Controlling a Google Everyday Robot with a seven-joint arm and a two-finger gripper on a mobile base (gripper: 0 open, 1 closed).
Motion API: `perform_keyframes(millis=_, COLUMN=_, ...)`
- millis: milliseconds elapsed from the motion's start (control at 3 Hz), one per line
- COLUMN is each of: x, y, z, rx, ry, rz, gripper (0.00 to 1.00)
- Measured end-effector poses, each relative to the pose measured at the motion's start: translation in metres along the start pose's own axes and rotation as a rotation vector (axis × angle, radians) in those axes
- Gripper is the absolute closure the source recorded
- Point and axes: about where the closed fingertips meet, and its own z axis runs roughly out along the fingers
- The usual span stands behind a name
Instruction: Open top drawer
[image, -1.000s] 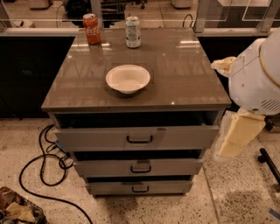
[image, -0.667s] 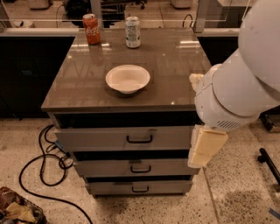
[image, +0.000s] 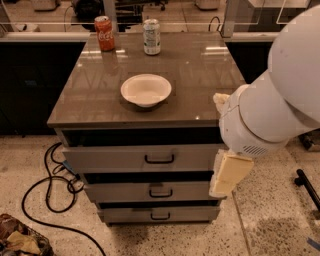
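My gripper (image: 229, 176) hangs at the right end of the top drawer (image: 115, 159), well right of its black handle (image: 160, 159); it is open and empty. Drawer sits directly under the countertop (image: 200, 75).

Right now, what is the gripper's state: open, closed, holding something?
Gripper: open, holding nothing; it is by the right end of the front of the top drawer.

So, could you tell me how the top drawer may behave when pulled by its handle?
The top drawer looks stiff and, with its handle centred, should probably slide out evenly rather than skew. The small loop handle may slip from a loose hold. The gripper hangs at the drawer's right end.
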Motion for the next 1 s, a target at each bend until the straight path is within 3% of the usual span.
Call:
perform_keyframes(millis=333, x=0.007, y=0.023, z=0.034, rx=-0.050, ry=-0.013, rz=0.061, gripper=0.00)
perform_keyframes(millis=1000, x=0.013, y=0.050, z=0.091, rx=-0.129, ry=0.026, rz=0.067, gripper=0.00)
